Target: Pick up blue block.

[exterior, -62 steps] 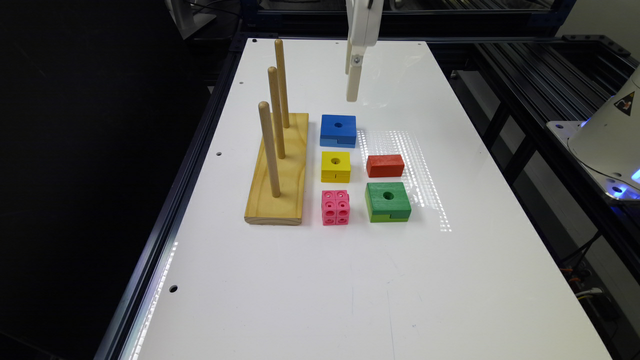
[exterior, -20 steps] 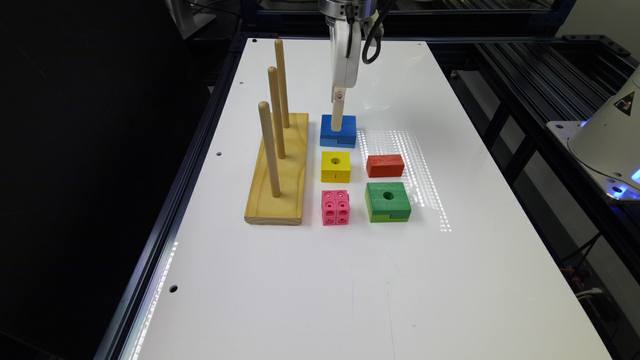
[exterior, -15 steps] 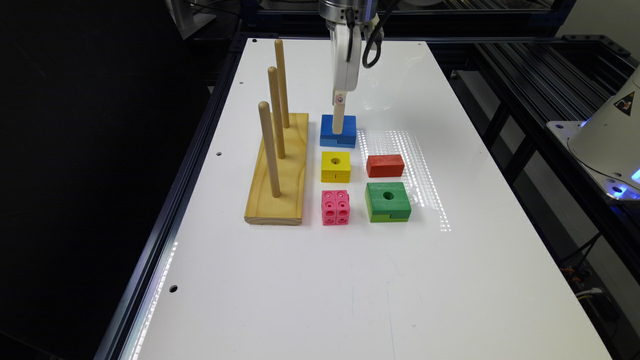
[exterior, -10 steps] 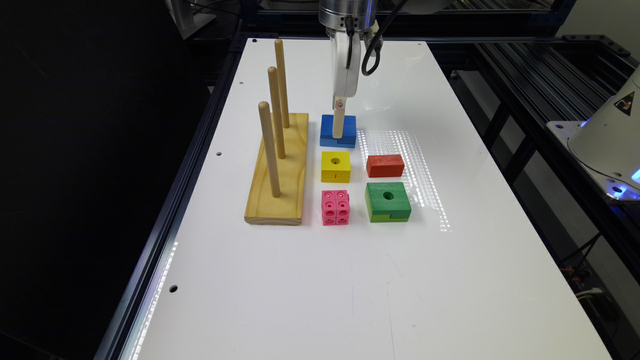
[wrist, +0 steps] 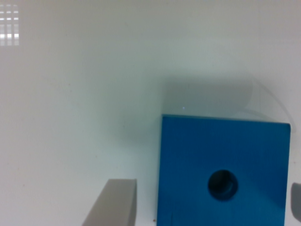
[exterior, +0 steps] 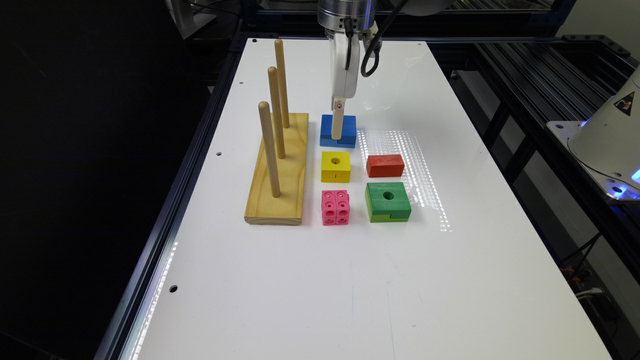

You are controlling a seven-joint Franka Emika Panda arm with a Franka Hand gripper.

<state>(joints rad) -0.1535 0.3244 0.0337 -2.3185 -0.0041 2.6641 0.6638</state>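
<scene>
Beside the wooden peg stand [exterior: 277,170], at its far end, the blue block [exterior: 326,131] lies flat on the white worktop [exterior: 350,280], with the pincer [exterior: 338,131] lowered directly onto it. The wrist view shows the pincer open and straddling the block [wrist: 223,172]: one grey finger [wrist: 113,202] stands just beside one side face, apart from it, and the tip of the other finger [wrist: 296,200] sits at the opposite face. The round hole in the block's top is visible and unobstructed.

Risks, judged from this position:

- The block appears off-centre between the fingers, with a clear gap at one finger and little at the other. On closing, the nearer finger would likely meet the block first and push it sideways across the smooth worktop before the grip forms.
- Painted wood is probably slippery; a shallow bite could let the block slide out or tilt on lifting. How far down the sides the fingers reach cannot be told.
- The yellow holed block [exterior: 335,166] lies just beside the blue one, on the side away from the arm, and the peg stand is near. A shoved or rotated block could knock either.
</scene>
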